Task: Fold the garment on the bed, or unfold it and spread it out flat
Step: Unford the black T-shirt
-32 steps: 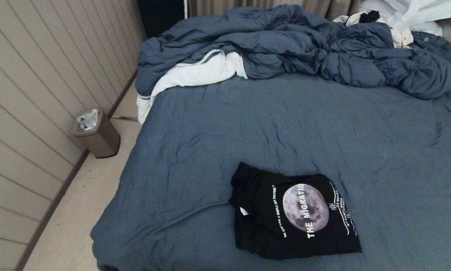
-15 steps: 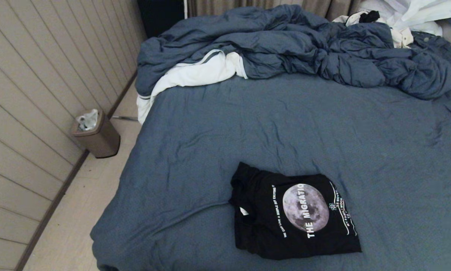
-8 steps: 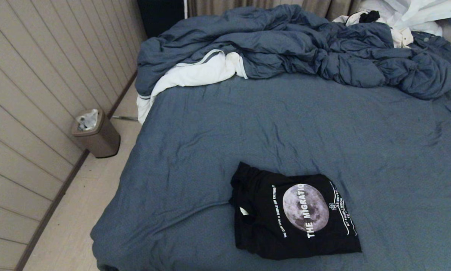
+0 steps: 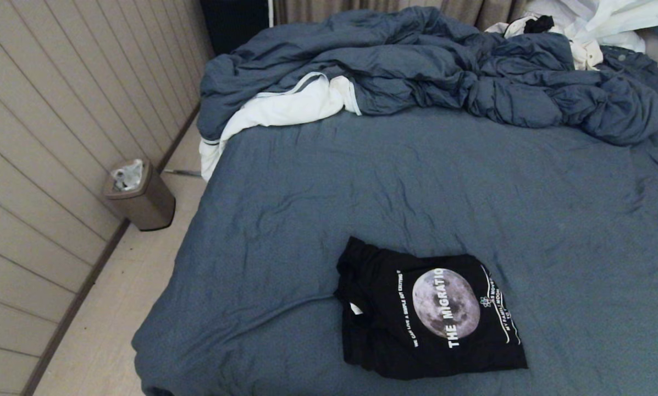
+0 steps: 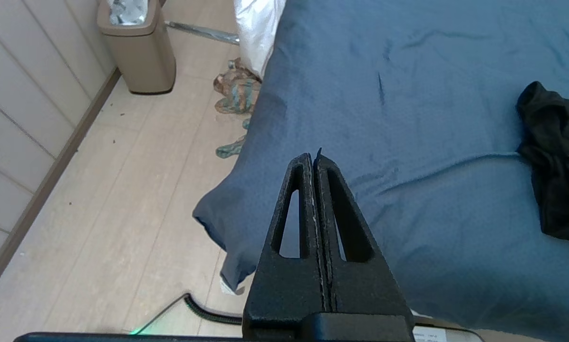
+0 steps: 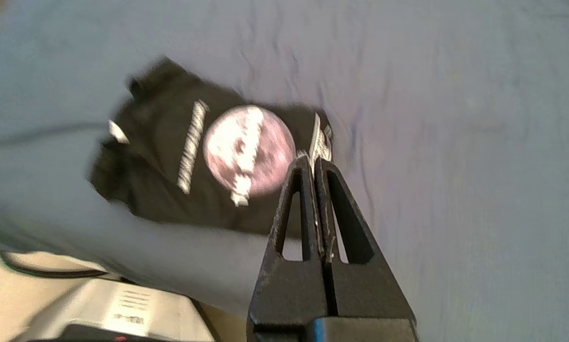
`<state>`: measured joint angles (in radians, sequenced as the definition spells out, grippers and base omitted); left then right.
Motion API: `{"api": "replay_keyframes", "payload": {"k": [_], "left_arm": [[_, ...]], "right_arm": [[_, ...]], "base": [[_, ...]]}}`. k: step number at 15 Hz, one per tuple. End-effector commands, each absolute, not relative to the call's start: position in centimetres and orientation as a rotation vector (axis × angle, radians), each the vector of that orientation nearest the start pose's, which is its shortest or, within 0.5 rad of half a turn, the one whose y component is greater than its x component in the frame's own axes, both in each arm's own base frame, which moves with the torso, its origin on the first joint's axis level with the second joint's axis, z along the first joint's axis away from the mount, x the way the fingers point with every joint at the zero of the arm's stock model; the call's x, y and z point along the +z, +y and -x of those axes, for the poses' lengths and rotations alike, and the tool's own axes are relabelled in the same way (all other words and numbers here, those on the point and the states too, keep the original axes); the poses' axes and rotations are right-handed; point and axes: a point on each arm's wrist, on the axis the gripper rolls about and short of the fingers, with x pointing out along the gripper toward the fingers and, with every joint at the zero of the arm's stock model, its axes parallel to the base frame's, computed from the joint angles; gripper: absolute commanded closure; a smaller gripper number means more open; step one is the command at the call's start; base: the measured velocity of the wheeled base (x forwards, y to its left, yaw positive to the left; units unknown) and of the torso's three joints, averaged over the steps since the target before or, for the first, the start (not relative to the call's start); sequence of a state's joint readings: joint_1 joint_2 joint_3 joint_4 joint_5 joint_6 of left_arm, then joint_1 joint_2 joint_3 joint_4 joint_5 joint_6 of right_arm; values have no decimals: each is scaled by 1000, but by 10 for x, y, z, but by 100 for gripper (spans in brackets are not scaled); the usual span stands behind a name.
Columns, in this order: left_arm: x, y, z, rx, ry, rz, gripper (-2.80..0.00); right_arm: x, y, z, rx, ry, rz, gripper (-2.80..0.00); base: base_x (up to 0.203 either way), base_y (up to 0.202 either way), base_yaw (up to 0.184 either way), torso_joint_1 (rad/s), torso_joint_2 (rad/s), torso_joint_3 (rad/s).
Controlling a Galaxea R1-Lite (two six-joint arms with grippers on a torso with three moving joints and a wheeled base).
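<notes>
Nearby, the black T-shirt lies folded on the near part of the bed, moon print up. In the head view it looks the same as a moment ago, and no arm shows there yet. The right pincer is clenched on nothing and hangs in the air above the bed, near the shirt's printed side. Its wrist view is smeared, so this arm is probably on the move toward the shirt. The left pincer is clenched too, empty, parked over the bed's near corner. Since the shirt is already folded, the job looks like opening it out flat, and that has not begun. Farther off, a rumpled blue duvet fills the far end of the bed. White clothes lie behind it.
</notes>
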<state>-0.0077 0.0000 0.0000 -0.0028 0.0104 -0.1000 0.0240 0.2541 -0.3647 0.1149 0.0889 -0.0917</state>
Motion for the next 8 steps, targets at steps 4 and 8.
{"api": "replay_keyframes", "payload": {"k": [4,8], "left_arm": [[76,0,23,3,-2,101,0],[76,0,23,3,-2,101,0]], "right_arm": [[259,8,-87,188,220,108,0],[260,28,-200,295,429,102,0]], "base": [[0,0,0,0,0,0],[0,0,0,0,0,0]]}}
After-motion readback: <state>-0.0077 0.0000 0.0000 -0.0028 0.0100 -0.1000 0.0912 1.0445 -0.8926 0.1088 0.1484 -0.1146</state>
